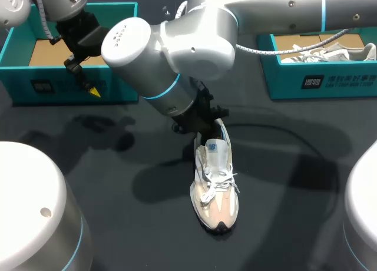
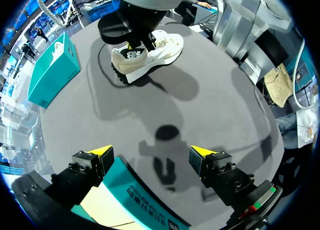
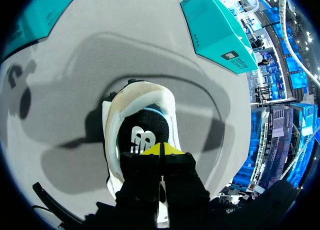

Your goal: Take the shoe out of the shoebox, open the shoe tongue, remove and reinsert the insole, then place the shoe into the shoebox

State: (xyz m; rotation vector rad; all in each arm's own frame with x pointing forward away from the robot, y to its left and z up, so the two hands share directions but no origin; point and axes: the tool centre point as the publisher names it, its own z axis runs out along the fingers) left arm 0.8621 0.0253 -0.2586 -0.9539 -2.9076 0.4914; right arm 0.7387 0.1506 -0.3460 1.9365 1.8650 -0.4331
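A dark, matte desk (image 1: 283,212) carries everything, and the shoe (image 1: 216,188) stands on it out in the open, sole down, clear of both boxes. Its tongue (image 1: 215,156) is lifted toward the laces, and the opening shows the black insole (image 3: 142,132) lying inside. The right gripper (image 3: 161,150) is directly over the shoe's heel opening, its fingers clenched tip to tip against the insole. Whether a lip of the insole is caught between them cannot be told. I judge the step in hand to be the insole's removal, with the take-out and the tongue already done. The next move calls for a sure pinch on the insole's heel edge and a pull up and back, while the shoe stays planted. The left gripper (image 2: 151,152) hangs well away from the shoe, fingers released and empty, above the near wall of one shoebox (image 1: 59,85). A second shoebox (image 1: 330,79), also well away from the shoe, holds pale footwear (image 1: 321,52) that I cannot count. In all: one shoe on the desk, one insole, two boxes.
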